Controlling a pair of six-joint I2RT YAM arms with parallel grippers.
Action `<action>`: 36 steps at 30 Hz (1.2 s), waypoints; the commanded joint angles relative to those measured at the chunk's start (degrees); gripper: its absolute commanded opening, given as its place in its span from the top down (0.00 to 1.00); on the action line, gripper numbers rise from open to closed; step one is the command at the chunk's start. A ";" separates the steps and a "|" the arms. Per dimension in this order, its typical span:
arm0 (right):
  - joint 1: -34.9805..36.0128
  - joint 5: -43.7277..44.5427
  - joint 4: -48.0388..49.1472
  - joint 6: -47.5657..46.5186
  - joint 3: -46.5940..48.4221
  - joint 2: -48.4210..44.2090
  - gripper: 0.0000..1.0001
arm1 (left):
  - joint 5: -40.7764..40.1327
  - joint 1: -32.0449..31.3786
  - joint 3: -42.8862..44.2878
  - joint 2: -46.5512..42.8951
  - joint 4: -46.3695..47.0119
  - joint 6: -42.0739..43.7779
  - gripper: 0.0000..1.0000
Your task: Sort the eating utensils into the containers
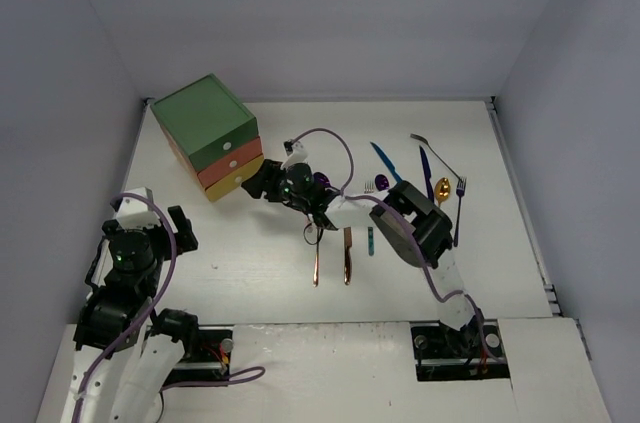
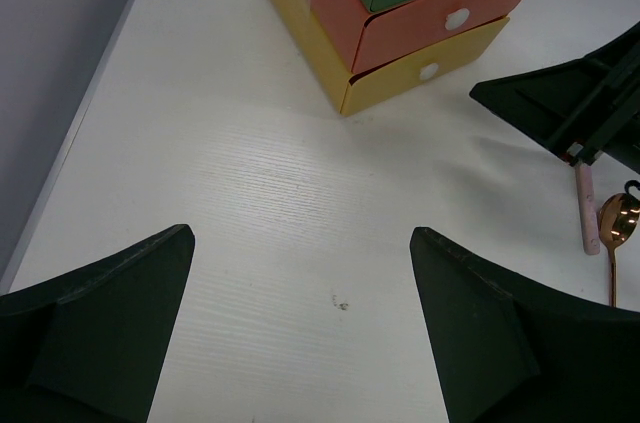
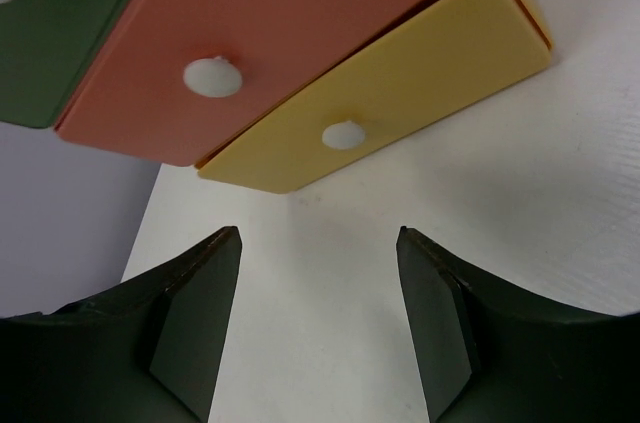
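Right wrist: smooth flat yellow drawer (image 3: 430, 63)

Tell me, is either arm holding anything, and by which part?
Nothing is held. The left tool stands open over the table; the right tool, also empty, faces the yellow drawer.

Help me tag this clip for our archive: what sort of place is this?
Probably a lab robot cell, not a kitchen: plain walls box in a white table, left arm and right arm are bolted at its near edge, and cutlery lies beside a drawer chest.
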 commanded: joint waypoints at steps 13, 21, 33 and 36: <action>0.37 -2.26 5.42 0.08 13.54 9.17 0.40 | -0.19 0.15 1.00 2.08 2.67 -0.87 0.13; 0.12 -2.61 5.42 -0.86 15.47 10.95 0.41 | -0.18 0.23 0.92 2.29 2.59 -0.96 0.13; -0.12 -3.66 5.42 -1.10 18.78 13.90 0.47 | -0.30 0.23 0.98 2.34 2.50 -1.22 0.13; -0.36 -3.76 5.42 -1.02 19.11 14.34 0.49 | -0.27 0.20 0.92 2.31 2.47 -1.22 0.13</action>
